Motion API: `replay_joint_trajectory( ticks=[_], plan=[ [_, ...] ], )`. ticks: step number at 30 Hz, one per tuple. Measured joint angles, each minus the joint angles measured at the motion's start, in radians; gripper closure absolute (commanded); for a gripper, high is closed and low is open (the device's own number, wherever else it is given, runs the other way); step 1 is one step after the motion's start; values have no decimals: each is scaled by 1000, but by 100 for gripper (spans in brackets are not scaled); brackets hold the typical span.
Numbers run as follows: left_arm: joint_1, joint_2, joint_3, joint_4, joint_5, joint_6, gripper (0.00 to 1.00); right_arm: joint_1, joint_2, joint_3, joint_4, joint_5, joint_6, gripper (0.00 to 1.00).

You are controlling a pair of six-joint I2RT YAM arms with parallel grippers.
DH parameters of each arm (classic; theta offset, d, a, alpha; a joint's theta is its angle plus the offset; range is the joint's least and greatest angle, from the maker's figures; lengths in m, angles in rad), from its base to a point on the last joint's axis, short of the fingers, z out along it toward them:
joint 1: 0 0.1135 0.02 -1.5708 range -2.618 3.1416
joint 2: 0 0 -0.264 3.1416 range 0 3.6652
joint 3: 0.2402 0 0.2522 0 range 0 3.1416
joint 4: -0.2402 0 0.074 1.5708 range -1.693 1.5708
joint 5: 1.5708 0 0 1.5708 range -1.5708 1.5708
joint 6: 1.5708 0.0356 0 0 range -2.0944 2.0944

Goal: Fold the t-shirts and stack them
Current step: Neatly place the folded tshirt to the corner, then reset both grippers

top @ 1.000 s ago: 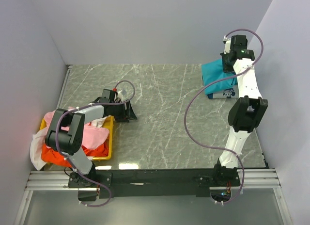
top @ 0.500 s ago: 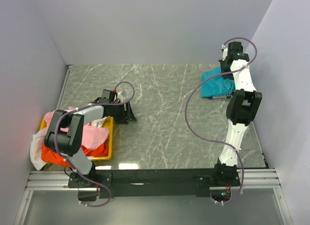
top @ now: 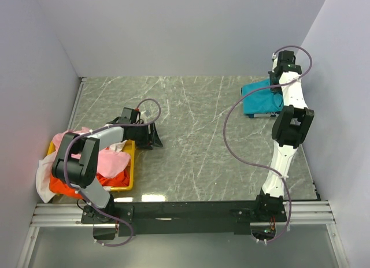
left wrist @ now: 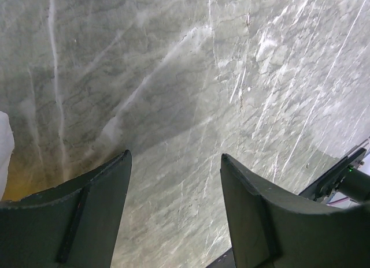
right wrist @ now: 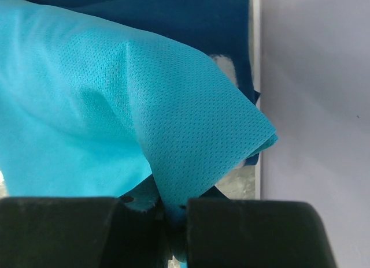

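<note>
My right claw [right wrist: 173, 217] is clenched on a fold of the teal t-shirt [right wrist: 110, 100], with the cloth pinched between my two dark fingers at the bottom of the wrist view. Behind it, along the top of that frame, lies the navy t-shirt [right wrist: 191, 19], a scrap of white print showing beside the teal edge. Seen from above, this pile sits at the upper right of the table [top: 202, 135], close to the right wall. My left claw [left wrist: 176, 181] is released, jaws apart over bare marble and grasping nothing. It sits left of centre in the overhead frame, just beside the yellow tray [top: 132, 164]. That tray, at lower left, holds a heaped pink t-shirt [top: 113, 161], an orange t-shirt [top: 60, 185] and a white t-shirt [top: 41, 175] spilling over its left rim.
</note>
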Motion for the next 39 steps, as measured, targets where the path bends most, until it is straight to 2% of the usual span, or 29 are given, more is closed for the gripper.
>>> replay_joint_trajectory(
  ticks=[16, 19, 21, 22, 23, 30, 33, 39],
  plan=[
    [-53, -3, 25, -48, -29, -1, 31, -74, 29, 27, 11, -61, 10, 98],
    [-64, -3, 32, -51, -37, -1, 31, -77, 50, 34, 16, -74, 16, 87],
    [-69, -3, 32, -56, -39, -1, 31, -77, 63, 36, 20, -74, 31, 62],
    [-71, -3, 32, -59, -42, -1, 31, -77, 67, 36, 20, -70, 34, 36],
    [-72, -3, 32, -61, -47, -1, 30, -77, 69, 36, 21, -64, 48, 17],
    [-75, -27, 32, -61, -82, -13, 29, -77, 46, -1, 82, -5, 83, 14],
    [-75, -62, 34, -62, -98, -18, 29, -71, -40, -136, 150, 35, 100, 13],
    [-75, -132, 53, -57, -150, -28, 28, -52, -318, -419, 253, 110, 143, 12]
  ],
)
